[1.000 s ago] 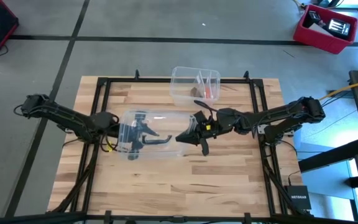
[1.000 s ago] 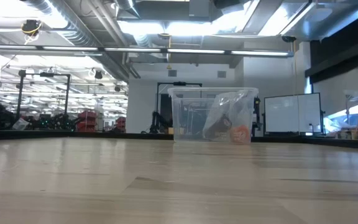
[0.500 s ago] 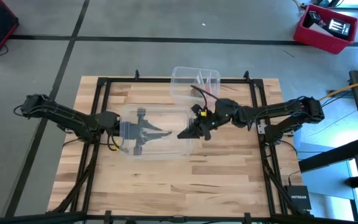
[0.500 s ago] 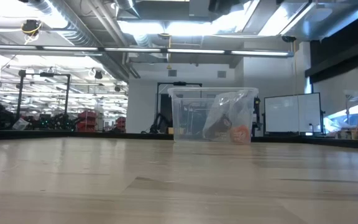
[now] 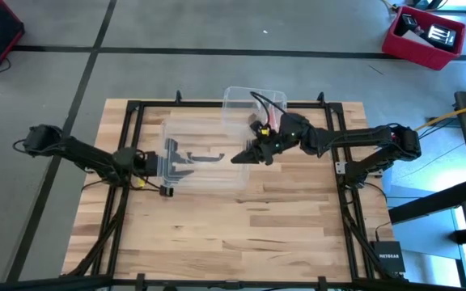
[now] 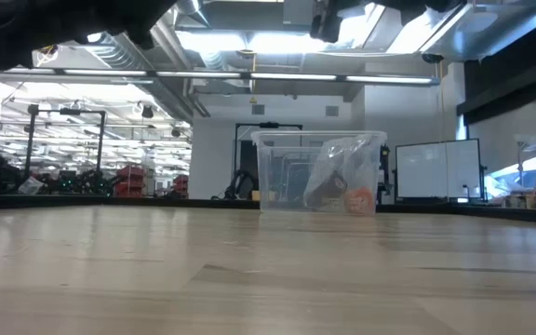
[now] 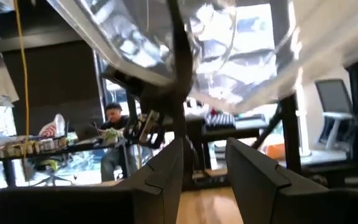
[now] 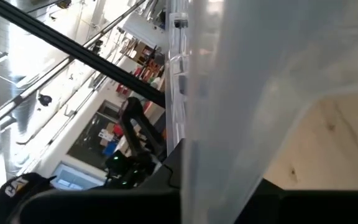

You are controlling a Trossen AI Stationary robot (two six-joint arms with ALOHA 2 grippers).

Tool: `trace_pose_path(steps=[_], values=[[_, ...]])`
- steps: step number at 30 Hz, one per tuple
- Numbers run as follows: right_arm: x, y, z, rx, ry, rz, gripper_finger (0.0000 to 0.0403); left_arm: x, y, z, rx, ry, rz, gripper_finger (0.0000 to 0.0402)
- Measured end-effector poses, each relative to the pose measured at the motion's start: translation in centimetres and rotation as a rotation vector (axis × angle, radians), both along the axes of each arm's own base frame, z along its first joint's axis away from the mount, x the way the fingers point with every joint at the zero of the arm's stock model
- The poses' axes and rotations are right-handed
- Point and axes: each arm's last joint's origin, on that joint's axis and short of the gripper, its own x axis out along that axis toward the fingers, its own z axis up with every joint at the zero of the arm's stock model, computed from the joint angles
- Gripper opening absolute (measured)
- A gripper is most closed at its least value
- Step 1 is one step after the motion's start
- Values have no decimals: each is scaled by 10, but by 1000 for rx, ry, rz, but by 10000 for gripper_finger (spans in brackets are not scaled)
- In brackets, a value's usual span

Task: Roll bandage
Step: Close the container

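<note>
Lid (image 5: 205, 141): clear, held aloft just in front of the box (image 5: 241, 101) by the right arm
Bandage (image 6: 324, 193): seemingly the dark bundle inside the box, bagged – hard to tell
Handling: likely light, soft, floppy – pinch one end
Left gripper (image 5: 172, 166): half-parted, empty, reaching under the lid
Right gripper (image 5: 245, 156): clenched on the lid's edge beside the box
</note>
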Motion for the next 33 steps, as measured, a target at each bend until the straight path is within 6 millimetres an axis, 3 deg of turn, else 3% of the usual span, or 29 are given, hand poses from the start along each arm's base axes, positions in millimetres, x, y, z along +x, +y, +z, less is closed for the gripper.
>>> trace_pose_path(steps=[8, 16, 26, 33], values=[[0, 0, 2, -55, -40, -24, 26, 11, 7, 15, 41, -59, 23, 114], [0, 0, 2, -57, -42, -24, 26, 23, 17, 19, -33, -21, 10, 117], [0, 1, 2, -85, -54, -15, 26, 31, 19, 31, -25, -13, 16, 236], [0, 1, 2, -102, -61, -15, 26, 30, 11, 34, 61, -47, -13, 241]])
